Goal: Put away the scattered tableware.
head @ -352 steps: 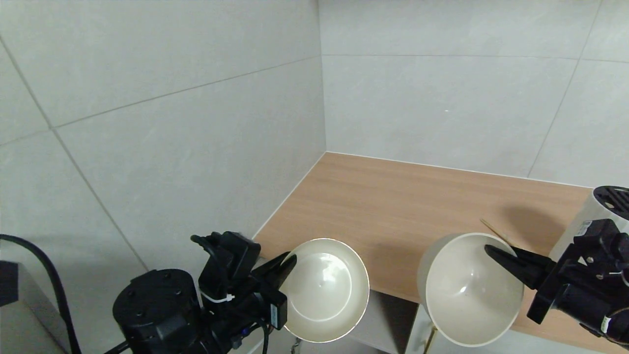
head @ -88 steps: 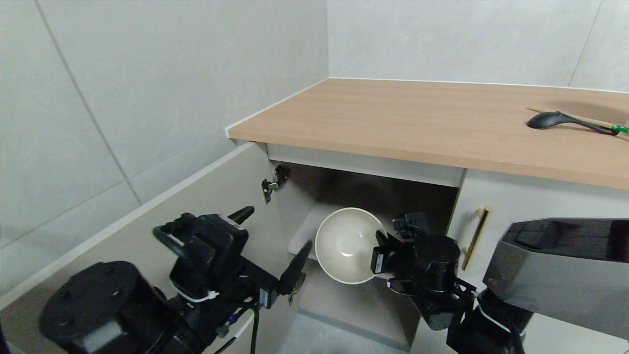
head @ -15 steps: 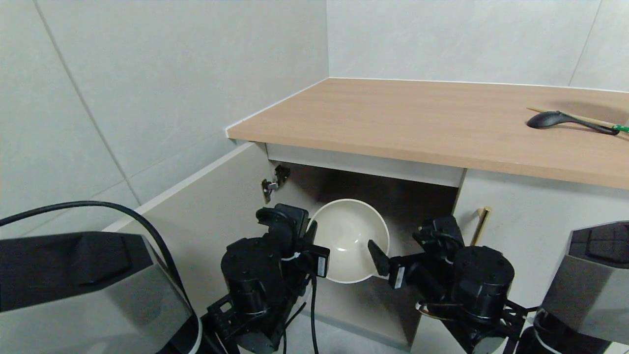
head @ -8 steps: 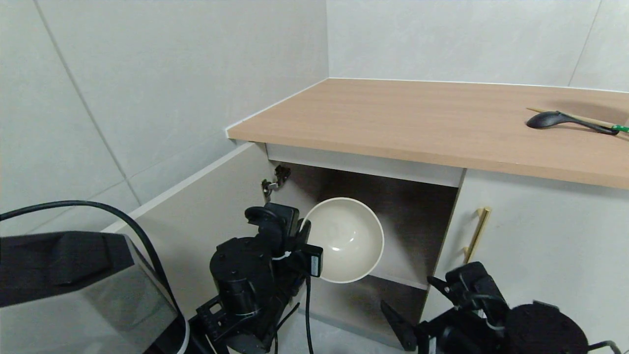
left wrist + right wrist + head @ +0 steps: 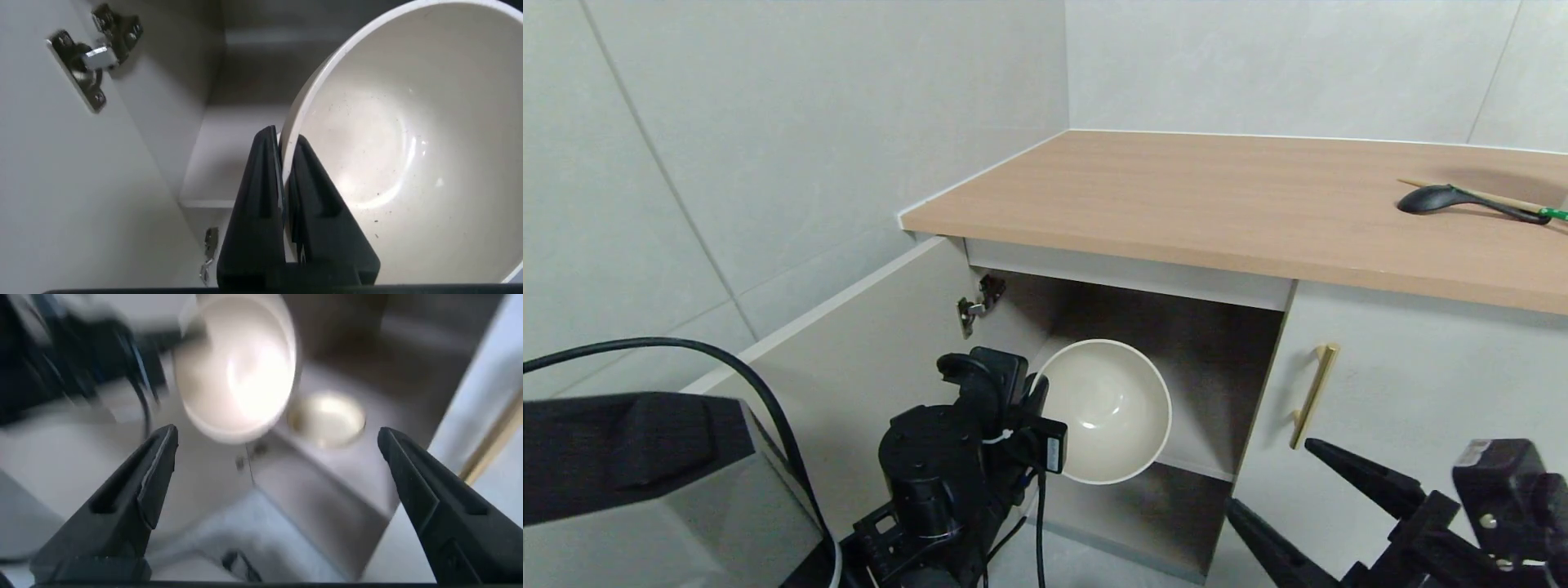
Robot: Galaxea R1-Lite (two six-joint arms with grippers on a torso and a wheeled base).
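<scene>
In front of the open cabinet (image 5: 1241,343), my left claw (image 5: 282,151) pinches the rim of a bowl (image 5: 1107,408), one finger inside and one outside. It holds the bowl tilted, mouth toward my head, at the opening and above the shelf (image 5: 1196,447). A second bowl (image 5: 327,418) sits upright on that shelf, deeper in. The open door (image 5: 866,327) stands just beside my left arm, its hinge (image 5: 90,53) near the held bowl's rim. My right claw (image 5: 1270,474) is spread wide and holds nothing, low before the shut door (image 5: 1421,367) and its gold handle (image 5: 1312,396). On the counter (image 5: 1176,196) above, well apart, a black spoon (image 5: 1437,198) lies against a thin stick (image 5: 1494,198).

A second ago my right claw hung low, to the right of the held bowl; it has since moved further right. Earlier my left claw carried the second bowl into the cabinet. My left claw has kept its bowl at the opening.
</scene>
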